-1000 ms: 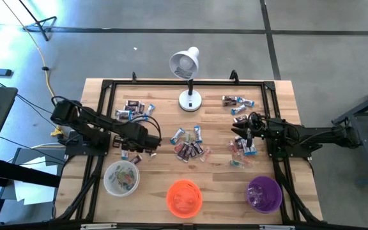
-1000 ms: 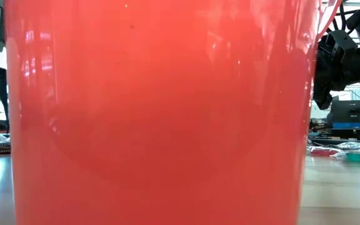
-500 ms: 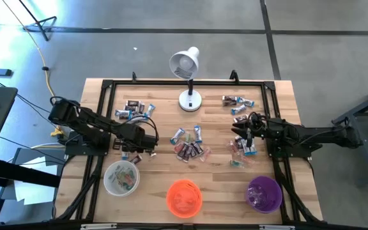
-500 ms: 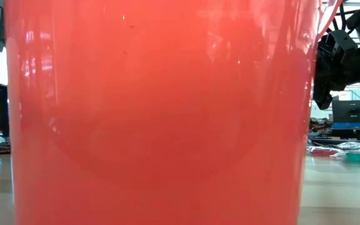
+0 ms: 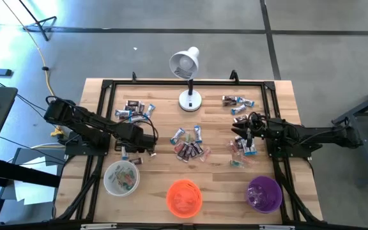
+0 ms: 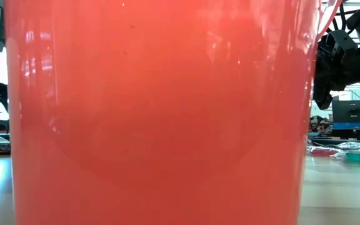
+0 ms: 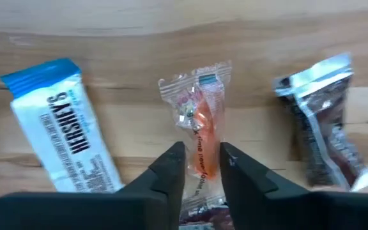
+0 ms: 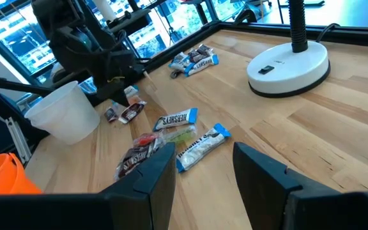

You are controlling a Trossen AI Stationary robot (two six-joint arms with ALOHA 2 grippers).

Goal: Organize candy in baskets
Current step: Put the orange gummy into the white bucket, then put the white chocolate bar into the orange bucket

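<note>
My left gripper (image 7: pixel 202 167) points down over three candies lying flat on the wood by the white basket (image 5: pixel 121 177). It is closing on the middle one, a clear-wrapped orange candy (image 7: pixel 200 115). A white-and-blue bar (image 7: pixel 62 128) and a dark brown candy (image 7: pixel 324 128) lie on either side. In the high view this gripper (image 5: pixel 135 150) stands left of centre. My right gripper (image 8: pixel 200 169) is open with nothing between its fingers, and sits at the table's right (image 5: pixel 245 137). The orange basket (image 5: pixel 184 197) and the purple basket (image 5: pixel 264 193) stand along the near edge. My left gripper has the orange candy between its two fingers, one on each long side (image 7: pixel 203 150), toward the end of the wrapper nearer the wrist. The fingers come from above, pointing down. The candy lies flat on the table.
More candy lies in heaps: far left (image 5: pixel 136 110), middle (image 5: pixel 189 142), far right (image 5: pixel 238 102) and by the right gripper (image 5: pixel 243 150). A white desk lamp (image 5: pixel 185 64) stands at the far middle. In the low view the orange basket's wall (image 6: pixel 161 112) fills nearly everything.
My left arm has drawn its elbow back toward the table's left edge, and its gripper has tipped more steeply downward over the candies by the white basket. The right arm has kept still.
</note>
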